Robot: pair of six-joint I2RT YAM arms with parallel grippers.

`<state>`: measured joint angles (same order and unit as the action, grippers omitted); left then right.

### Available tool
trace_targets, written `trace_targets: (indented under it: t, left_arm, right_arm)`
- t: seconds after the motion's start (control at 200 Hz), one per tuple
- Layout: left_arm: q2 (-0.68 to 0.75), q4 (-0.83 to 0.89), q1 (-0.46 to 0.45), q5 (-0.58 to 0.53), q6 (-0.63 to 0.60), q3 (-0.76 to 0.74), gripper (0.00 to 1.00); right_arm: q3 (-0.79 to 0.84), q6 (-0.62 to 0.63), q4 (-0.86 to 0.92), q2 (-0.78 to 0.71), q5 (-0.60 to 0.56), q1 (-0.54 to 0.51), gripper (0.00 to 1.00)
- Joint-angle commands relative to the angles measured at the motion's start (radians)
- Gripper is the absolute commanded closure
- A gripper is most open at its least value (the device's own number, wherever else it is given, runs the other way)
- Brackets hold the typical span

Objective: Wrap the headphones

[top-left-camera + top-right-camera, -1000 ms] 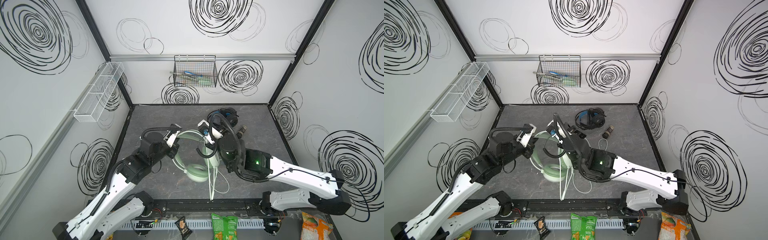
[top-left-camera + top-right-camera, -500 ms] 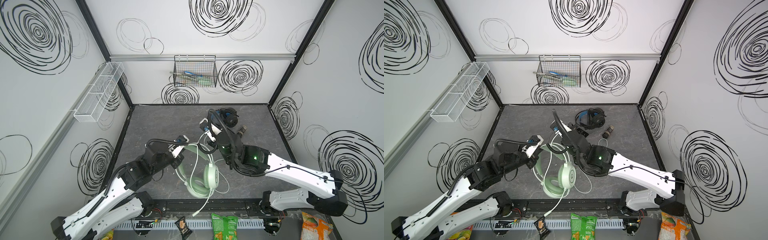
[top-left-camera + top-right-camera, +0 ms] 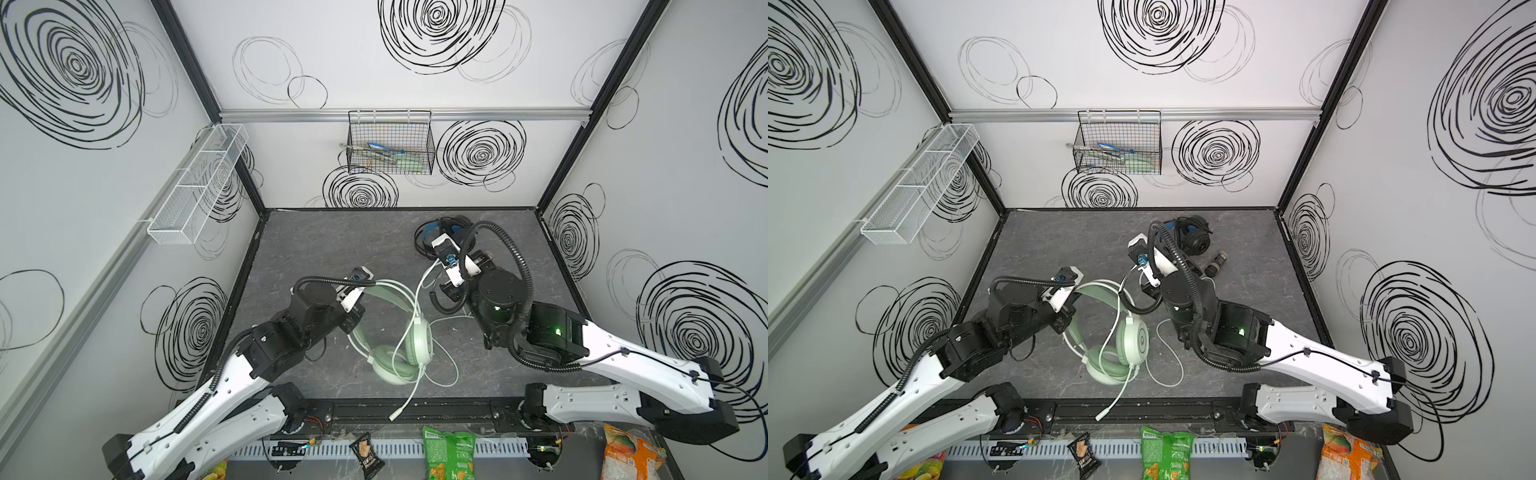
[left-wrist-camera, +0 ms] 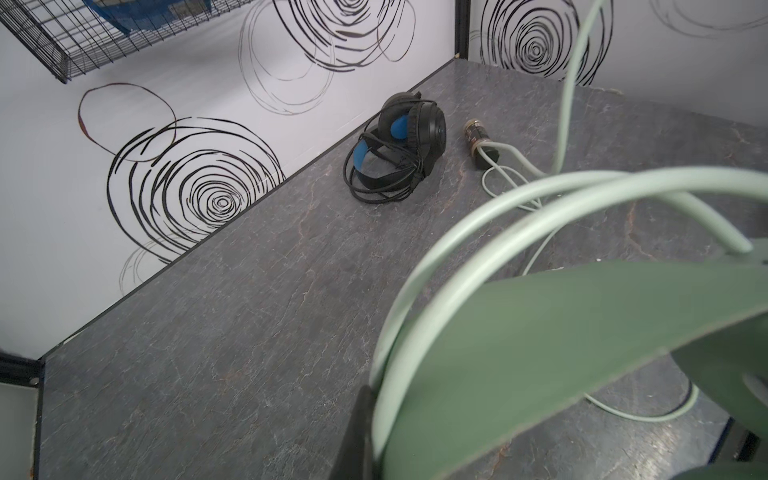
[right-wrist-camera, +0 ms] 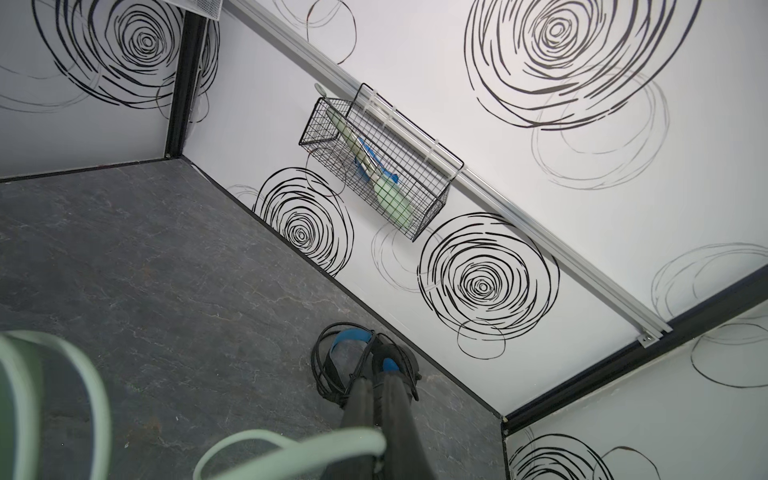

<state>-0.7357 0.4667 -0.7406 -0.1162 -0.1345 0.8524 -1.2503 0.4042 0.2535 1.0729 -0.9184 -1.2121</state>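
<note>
The mint-green headphones (image 3: 399, 353) hang by their headband from my left gripper (image 3: 356, 323), which is shut on the band; in the left wrist view the band (image 4: 582, 353) fills the jaws. The ear cups sit low near the table's front, and the mic boom reaches over the front rail. My right gripper (image 5: 376, 380) is shut on their pale cable (image 5: 291, 446), raised behind and to the right of the headset (image 3: 1121, 345). The black and blue headphones (image 3: 432, 235) lie at the back of the table with their cable bunched around them, just beyond the right gripper.
A small dark cylinder (image 3: 1217, 264) lies right of the black headset with the pale cable running past it. A wire basket (image 3: 390, 145) hangs on the back wall and a white mesh tray (image 3: 195, 187) on the left wall. Snack bags (image 3: 449, 453) lie beyond the front rail.
The right gripper has moved right and slightly up, drawing the cable out. The green headset has swung and dropped toward the front as the left arm shifted slightly forward.
</note>
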Motion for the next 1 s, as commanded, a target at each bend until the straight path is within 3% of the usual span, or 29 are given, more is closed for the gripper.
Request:
trace_targets:
  t: [0.0,0.155,0.43,0.695,0.991]
  left_arm:
    - [0.056,-0.144,0.001,0.122,0.019,0.014,1.0]
    - [0.068,-0.148,-0.015,0.209,0.048,0.041,1.0]
    - [0.102,-0.185,-0.044,0.286,0.137,0.088,1.0]
    - [0.12,-0.178,-0.045,0.24,0.177,0.14,1.0]
    - [0.125,-0.193,-0.046,0.217,0.202,0.151,1.0]
  right_arm:
    - [0.013,-0.072,-0.001,-0.022,0.059,0.081,1.0]
    - [0.037,-0.118,-0.007,-0.026,0.147,0.149,1.0]
    - [0.071,-0.144,-0.045,-0.006,0.172,0.168,0.99]
    - [0.155,-0.235,-0.066,-0.073,0.181,0.247,1.0]
    - [0.227,-0.312,-0.075,-0.088,0.2,0.266,1.0]
